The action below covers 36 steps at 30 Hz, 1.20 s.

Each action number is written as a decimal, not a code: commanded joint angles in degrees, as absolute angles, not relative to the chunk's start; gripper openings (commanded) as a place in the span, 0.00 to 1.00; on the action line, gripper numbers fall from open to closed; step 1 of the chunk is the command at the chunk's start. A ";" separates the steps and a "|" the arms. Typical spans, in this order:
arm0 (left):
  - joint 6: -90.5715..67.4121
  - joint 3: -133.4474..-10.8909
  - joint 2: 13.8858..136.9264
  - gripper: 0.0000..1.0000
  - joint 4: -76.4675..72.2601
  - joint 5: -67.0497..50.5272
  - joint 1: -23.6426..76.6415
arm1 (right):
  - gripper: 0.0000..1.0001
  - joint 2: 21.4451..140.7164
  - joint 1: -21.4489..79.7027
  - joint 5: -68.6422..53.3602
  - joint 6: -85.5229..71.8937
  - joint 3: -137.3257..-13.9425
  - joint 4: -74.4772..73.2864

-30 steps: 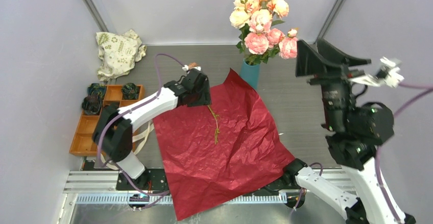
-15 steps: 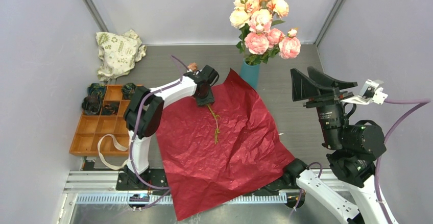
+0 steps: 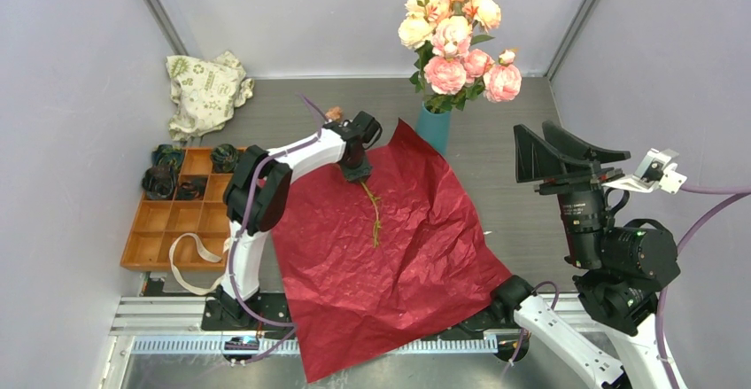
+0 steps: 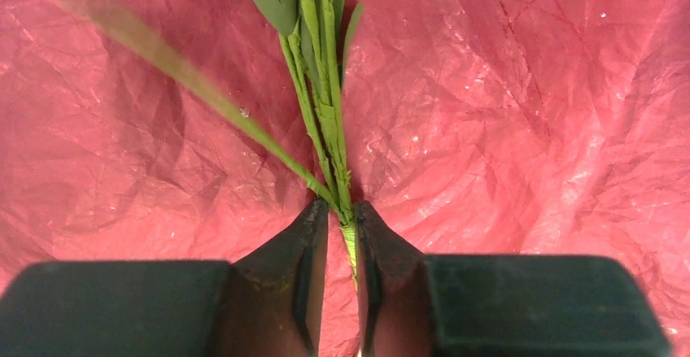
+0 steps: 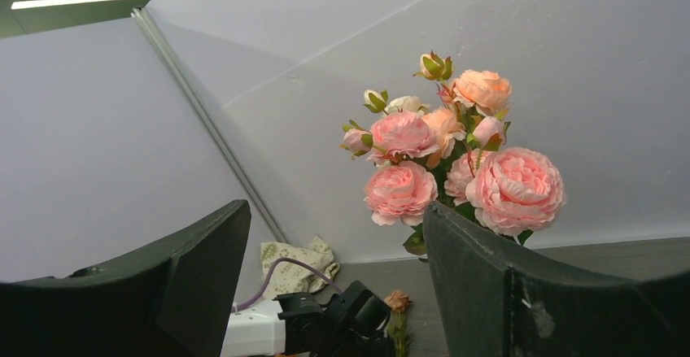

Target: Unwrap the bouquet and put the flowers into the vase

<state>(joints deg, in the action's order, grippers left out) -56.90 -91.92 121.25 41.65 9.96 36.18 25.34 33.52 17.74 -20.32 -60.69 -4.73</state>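
Overhead, the dark red wrapping paper (image 3: pixel 390 265) is lying spread flat across the middle of the table (image 3: pixel 514 185). A single loose green stem (image 3: pixel 375 216) is lying on the paper near its far edge. The left gripper (image 3: pixel 357 172) is reaching down onto the middle of that stem. In the left wrist view its fingers (image 4: pixel 305 259) are standing nearly closed, one on each side of the stem (image 4: pixel 325 89). A sliver of gap is showing, so whether they are already pinching it cannot be told.

Most of the flowers (image 3: pixel 453 35) are standing upright in the teal vase (image 3: pixel 434 128), which is sitting just beyond the paper's far corner. The right gripper (image 3: pixel 553 154) is hanging high on the right, jaws spread wide and holding nothing, and it is facing the pink and peach blooms (image 5: pixel 456 154).

A cream ribbon (image 3: pixel 190 252) is lying beside the orange tray (image 3: pixel 146 238) on the left. A printed cloth bag (image 3: pixel 204 88) is sitting in the far left corner.
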 commanded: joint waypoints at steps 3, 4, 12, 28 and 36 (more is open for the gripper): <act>-57.10 -90.93 122.44 0.05 41.45 10.29 35.62 | 0.83 25.38 33.40 16.77 -21.97 -60.91 -3.28; -56.98 -90.47 122.16 0.01 41.29 10.33 35.68 | 0.83 25.54 33.33 16.48 -22.21 -60.83 -3.27; -53.10 -82.64 111.40 0.00 37.89 12.50 35.61 | 0.83 28.18 33.40 11.45 -25.83 -60.52 -4.30; -32.68 -67.76 67.18 0.00 31.69 5.23 36.03 | 0.85 40.56 33.41 -10.94 -47.75 -49.89 7.54; -29.30 -57.69 52.49 0.00 19.35 -18.30 36.28 | 0.90 49.47 34.59 -18.05 -56.15 -46.41 17.73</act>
